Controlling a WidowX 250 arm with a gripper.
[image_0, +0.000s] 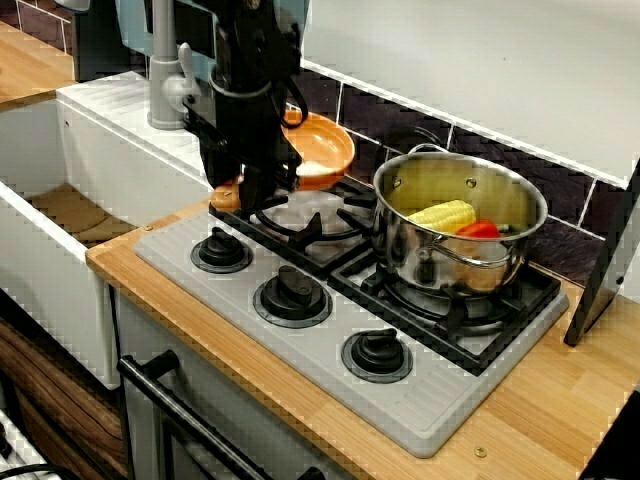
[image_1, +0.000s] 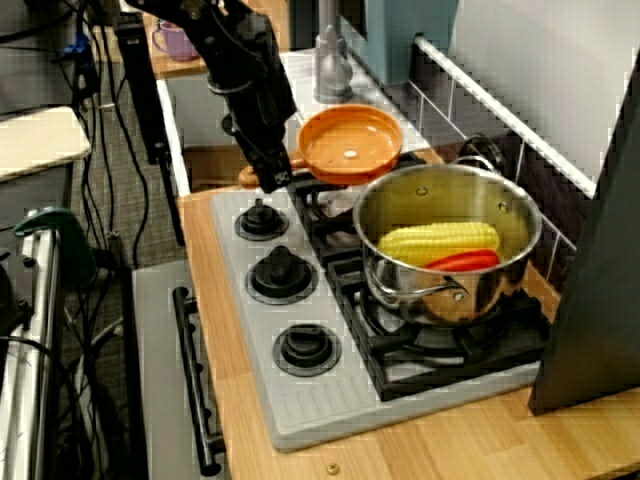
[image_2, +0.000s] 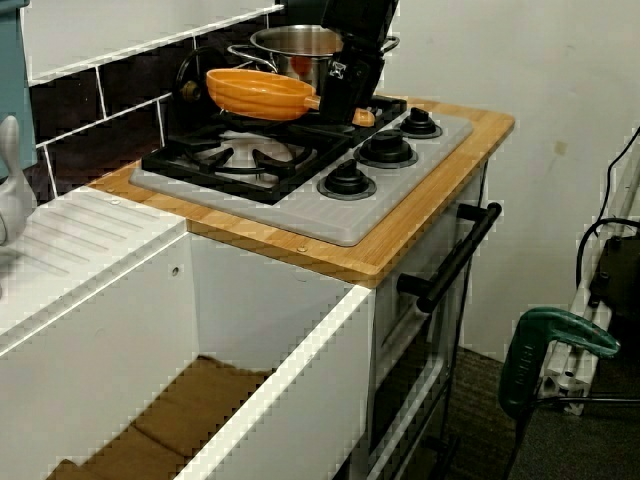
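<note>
Looking at the gripper (image_0: 250, 192) in the view from the front: down low at the left edge of the stove (image_0: 200, 285), jaws pressed together on the wooden handle (image_0: 226, 196) of the orange pan (image_0: 325, 150), as far as can be told, with only the handle tip poking out past it.

Key bit of layout: pan bowl lying beyond the gripper toward the tiled back wall (image_0: 400, 115), handle's long axis running front to back across the stove, tip aimed at the knobs (image_0: 292, 296).

From the sink side, looks held a touch above the grate (image_2: 250, 150) rather than resting on it, but hard to call.

Steel pot (image_0: 460, 225) on the right burner, near the pan but apart, with corn (image_0: 442, 214) and something red (image_0: 478, 229) inside.
</note>
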